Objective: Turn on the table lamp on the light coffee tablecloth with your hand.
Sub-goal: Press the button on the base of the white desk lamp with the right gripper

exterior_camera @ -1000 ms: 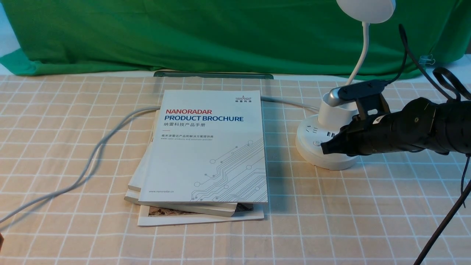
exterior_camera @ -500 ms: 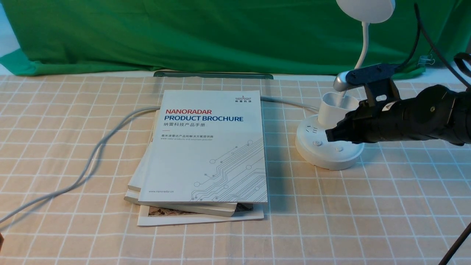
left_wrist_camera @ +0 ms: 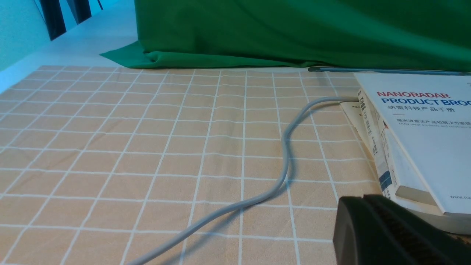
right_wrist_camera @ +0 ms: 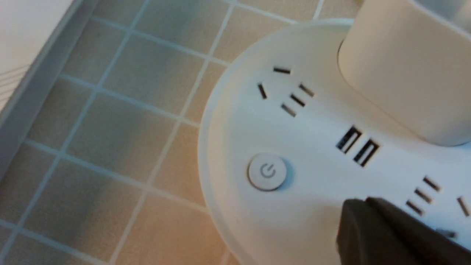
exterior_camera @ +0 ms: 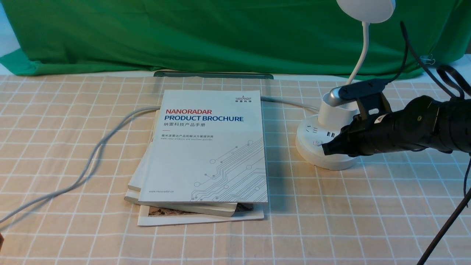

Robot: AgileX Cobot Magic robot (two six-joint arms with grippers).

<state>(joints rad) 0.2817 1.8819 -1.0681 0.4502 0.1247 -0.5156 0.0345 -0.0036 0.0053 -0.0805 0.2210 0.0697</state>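
Now the closed right claw point(exterior_camera: 326, 148) touches the table lamp point(exterior_camera: 308, 146).

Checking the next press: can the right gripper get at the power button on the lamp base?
Probably yes: the shut right gripper is over the table lamp base, close beside the power button, nothing between.

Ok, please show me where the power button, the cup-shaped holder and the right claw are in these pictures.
power button point(right_wrist_camera: 267, 172): right wrist view, centre of the round button.
cup-shaped holder point(exterior_camera: 332, 116): front view, its outer wall.
right claw point(exterior_camera: 326, 148): front view, the shut tip.
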